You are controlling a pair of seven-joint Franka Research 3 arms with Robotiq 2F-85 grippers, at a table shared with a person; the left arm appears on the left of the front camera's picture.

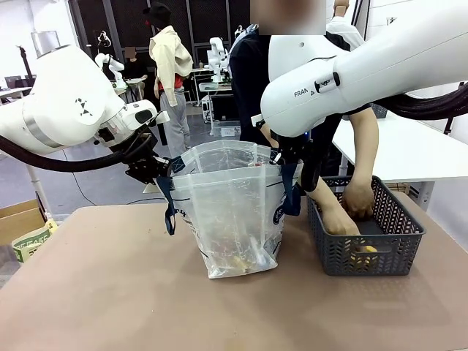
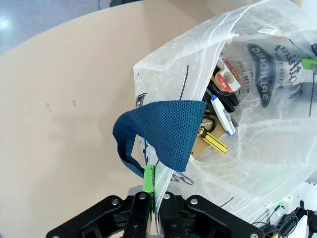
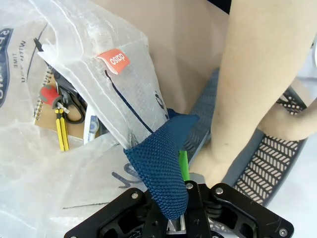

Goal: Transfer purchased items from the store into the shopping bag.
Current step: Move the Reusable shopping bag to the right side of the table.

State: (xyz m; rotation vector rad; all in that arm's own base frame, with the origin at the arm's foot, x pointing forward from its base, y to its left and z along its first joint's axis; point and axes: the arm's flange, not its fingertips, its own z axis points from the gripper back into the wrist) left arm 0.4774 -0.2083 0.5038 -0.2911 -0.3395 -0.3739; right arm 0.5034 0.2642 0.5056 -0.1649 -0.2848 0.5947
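My left hand (image 2: 152, 181) and right hand (image 3: 178, 174) each clench the shopping bag (image 1: 230, 212) at its rim, bag upright on tabletop (image 1: 110, 292) just beside the store basket (image 1: 365, 256); purchased items (image 2: 218, 124) inside bag.

Your left arm (image 1: 66, 102) and right arm (image 1: 365, 69) hang raised near the far edge of the bench (image 1: 110, 292), wrists angled inward, jaws pinched tight.

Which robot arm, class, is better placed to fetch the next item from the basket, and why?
Right. The right gripper holds the shopping bag on the side next to the basket; the left gripper grips the far side. However, both are busy, and the person's hand is inside the basket.
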